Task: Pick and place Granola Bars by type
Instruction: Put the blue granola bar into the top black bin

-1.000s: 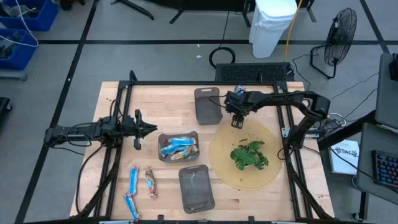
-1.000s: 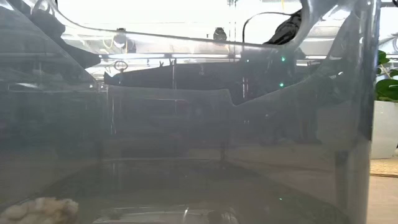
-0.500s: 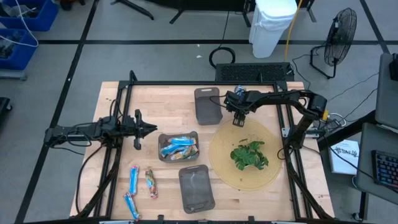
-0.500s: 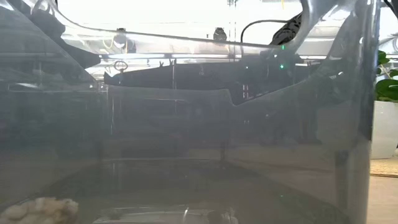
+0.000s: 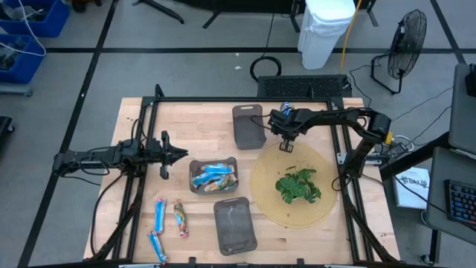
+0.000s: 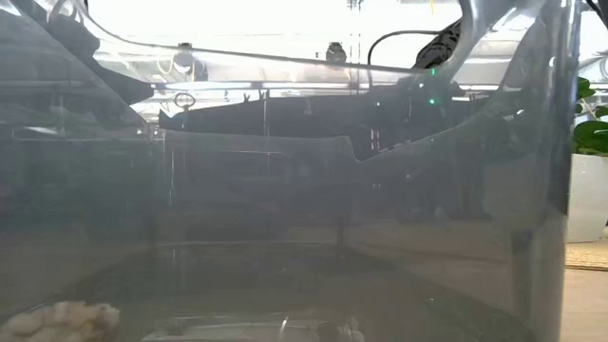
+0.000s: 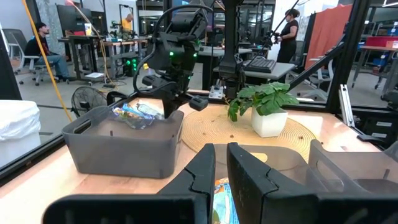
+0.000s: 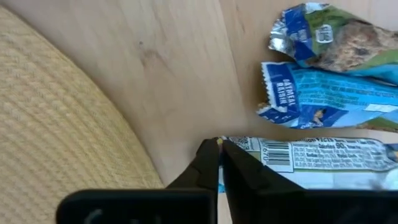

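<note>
Beside the round woven mat [image 5: 294,186], on its far edge, the right gripper [image 8: 219,144] has its fingers pressed together, and they seem to pinch only the wrapper end of a white-and-blue bar [image 8: 305,158]; such a thin hold on shiny foil may slip, or the bar may swing and drop onto the mat. Two other bars [image 8: 323,68] lie just beside it and could be dragged along. The grey tray [image 5: 248,126] next to the mat looks empty. The left gripper [image 5: 175,154] waits well apart from the mat, its fingers almost together and holding nothing.
</note>
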Motion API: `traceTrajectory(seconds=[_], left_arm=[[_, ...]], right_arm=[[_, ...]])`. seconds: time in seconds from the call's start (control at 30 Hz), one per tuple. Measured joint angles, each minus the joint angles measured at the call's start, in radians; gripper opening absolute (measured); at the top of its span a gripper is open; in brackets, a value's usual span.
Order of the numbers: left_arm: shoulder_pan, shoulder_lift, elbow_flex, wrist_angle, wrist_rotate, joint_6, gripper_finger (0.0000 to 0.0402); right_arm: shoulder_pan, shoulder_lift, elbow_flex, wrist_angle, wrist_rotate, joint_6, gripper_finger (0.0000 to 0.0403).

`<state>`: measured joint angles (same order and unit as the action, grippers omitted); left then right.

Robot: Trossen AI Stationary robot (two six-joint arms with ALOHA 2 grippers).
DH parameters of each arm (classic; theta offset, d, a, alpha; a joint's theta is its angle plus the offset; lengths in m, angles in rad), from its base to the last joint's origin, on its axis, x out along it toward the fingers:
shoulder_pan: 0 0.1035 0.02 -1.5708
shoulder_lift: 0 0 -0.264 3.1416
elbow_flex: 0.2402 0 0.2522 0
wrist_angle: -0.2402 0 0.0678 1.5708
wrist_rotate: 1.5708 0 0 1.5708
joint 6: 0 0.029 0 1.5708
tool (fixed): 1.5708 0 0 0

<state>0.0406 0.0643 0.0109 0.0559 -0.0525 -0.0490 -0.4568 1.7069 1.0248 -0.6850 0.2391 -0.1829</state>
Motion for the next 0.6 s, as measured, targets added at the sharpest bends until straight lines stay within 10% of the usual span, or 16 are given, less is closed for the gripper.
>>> traceTrajectory(seconds=[0.6], left_arm=[[0.000, 0.000, 0.000, 0.000, 0.000, 0.000, 0.0047]], right_arm=[[0.128, -0.302, 0.000, 0.069, 0.127, 0.042, 0.0000]])
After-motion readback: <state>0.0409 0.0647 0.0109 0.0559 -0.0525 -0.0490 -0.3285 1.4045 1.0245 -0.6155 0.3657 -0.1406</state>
